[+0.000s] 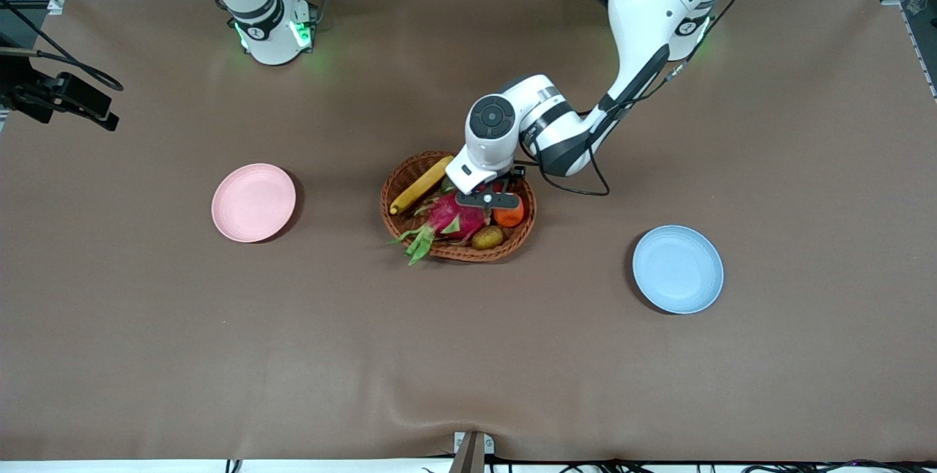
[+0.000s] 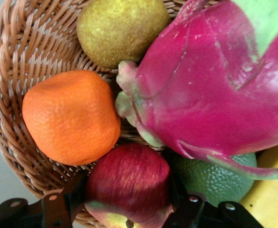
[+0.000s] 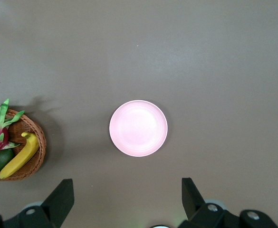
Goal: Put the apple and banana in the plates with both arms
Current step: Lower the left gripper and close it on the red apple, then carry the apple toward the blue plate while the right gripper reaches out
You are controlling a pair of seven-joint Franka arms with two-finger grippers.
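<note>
I've got the left pincer (image 2: 129,209) down inside the wicker basket (image 1: 404,179) in the middle of the counter (image 1: 468,356), and its fingers (image 2: 58,206) are clenched on the apple (image 2: 129,183), one on each flank of the red fruit. On the left wrist view the apple sits right between the jaws, its yellowish patch toward the camera. It is touching the orange fruit (image 2: 70,116) beside it, with the dragon fruit (image 2: 215,90) pressed against it too. A green bumpy fruit (image 2: 215,178) is tucked under the dragon fruit's leaf, and a brownish-yellow round fruit (image 2: 117,28) lies against the basket wall just beside the orange one.

From the front view, the banana (image 1: 422,184) lies in the basket at the rim on the right arm's end, slanting, farther from the camera than the dragon fruit. The left arm's wrist covers the apple there, so I only see it from the wrist camera.

The right pincer (image 3: 127,202) is released, jaws spread wide, hanging high over the pink plate (image 3: 138,128), which sits on the counter toward the right arm's end, well apart from the basket. That arm is waiting. The blue plate (image 1: 678,269) sits toward the left arm's end, a little nearer the front camera than the basket. Both plates hold nothing.
</note>
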